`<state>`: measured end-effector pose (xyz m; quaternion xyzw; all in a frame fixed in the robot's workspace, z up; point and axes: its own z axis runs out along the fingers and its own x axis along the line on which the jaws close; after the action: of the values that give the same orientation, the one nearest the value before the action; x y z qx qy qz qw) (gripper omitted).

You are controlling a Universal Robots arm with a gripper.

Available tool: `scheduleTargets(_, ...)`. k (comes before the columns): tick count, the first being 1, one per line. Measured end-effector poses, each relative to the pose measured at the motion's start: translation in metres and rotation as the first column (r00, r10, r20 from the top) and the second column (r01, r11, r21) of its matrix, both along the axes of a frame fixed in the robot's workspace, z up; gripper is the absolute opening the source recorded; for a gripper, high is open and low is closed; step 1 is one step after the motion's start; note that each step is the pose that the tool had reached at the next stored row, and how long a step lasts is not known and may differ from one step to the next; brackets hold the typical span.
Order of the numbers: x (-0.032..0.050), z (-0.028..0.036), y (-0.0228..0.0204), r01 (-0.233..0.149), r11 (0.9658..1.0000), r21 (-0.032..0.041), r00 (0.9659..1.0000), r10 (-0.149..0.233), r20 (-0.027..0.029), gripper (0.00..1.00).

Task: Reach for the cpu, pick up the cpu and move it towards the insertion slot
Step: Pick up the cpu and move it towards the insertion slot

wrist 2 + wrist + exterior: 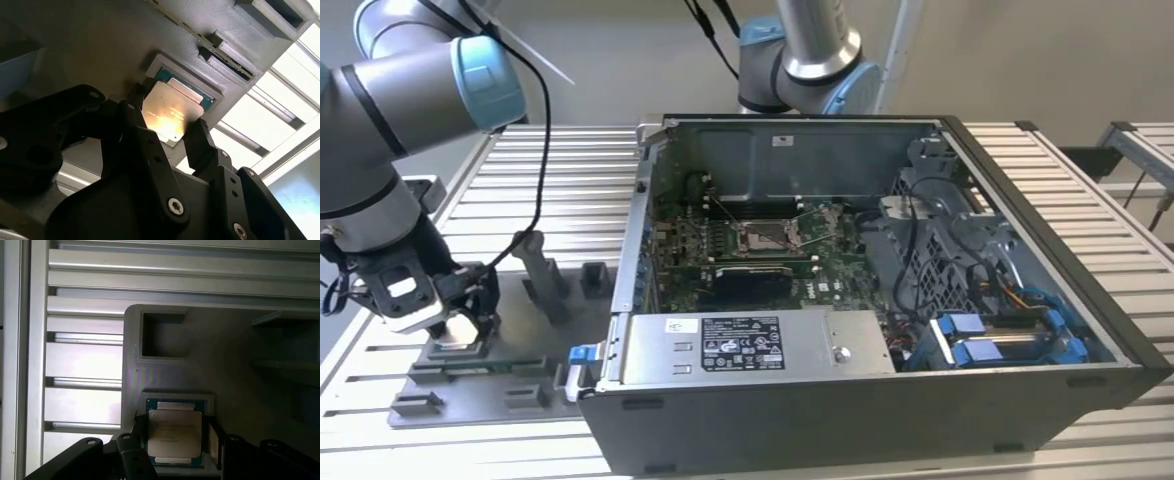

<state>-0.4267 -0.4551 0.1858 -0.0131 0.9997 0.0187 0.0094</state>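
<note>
Pincer point(454, 325) low over the grey fixture point(520, 372) at the exterior view's left, straddling the cpu point(172, 112) that sits in its square recess, grip on it impossible to tell, insertion slot point(761, 237) well apart inside the open computer case point(1047, 300) on the slatted worktop point(574, 160)

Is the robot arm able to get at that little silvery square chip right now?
Likely yes: its end effector hangs right over the silvery square chip in its grey plastic holder, nothing between them.
</note>
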Motion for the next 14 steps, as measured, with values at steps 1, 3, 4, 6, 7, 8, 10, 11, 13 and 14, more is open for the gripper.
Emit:
scheduleTargets(1, -0.0001, -0.0001, 0.0000, 0.000, 1.0000, 0.0000, 1.0000, 0.000, 0.0000, 1.00)
scheduleTargets(3, -0.0003, -0.0004, 0.0000, 0.000, 1.0000, 0.0000, 1.0000, 0.000, -0.0001, 1.00)
scheduleTargets(4, -0.0004, -0.0005, 0.0000, 0.000, 1.0000, 0.0000, 1.0000, 0.000, -0.0001, 1.00)
scheduleTargets(6, -0.0006, -0.0007, 0.0000, 0.000, 1.0000, 0.0000, 1.0000, 0.000, -0.0001, 1.00)
scheduleTargets(7, -0.0007, -0.0008, 0.0000, 0.000, 1.0000, 0.0000, 1.0000, 0.000, -0.0001, 1.00)
scheduleTargets(8, -0.0007, -0.0009, 0.0000, 0.000, 1.0000, 0.0000, 1.0000, 0.000, 0.0000, 1.00)
scheduleTargets(10, -0.0008, -0.0012, 0.0000, 0.000, 1.0000, 0.0000, 1.0000, 0.000, -0.0001, 1.00)
scheduleTargets(11, -0.0008, -0.0014, 0.0000, 0.000, 1.0000, -0.0001, 1.0000, 0.000, -0.0002, 1.00)
scheduleTargets(13, -0.0008, -0.0014, 0.0000, 0.000, 1.0000, -0.0002, 1.0000, 0.000, -0.0002, 1.00)
scheduleTargets(14, -0.0008, -0.0015, 0.0000, 0.000, 1.0000, -0.0001, 1.0000, 0.000, -0.0002, 1.00)
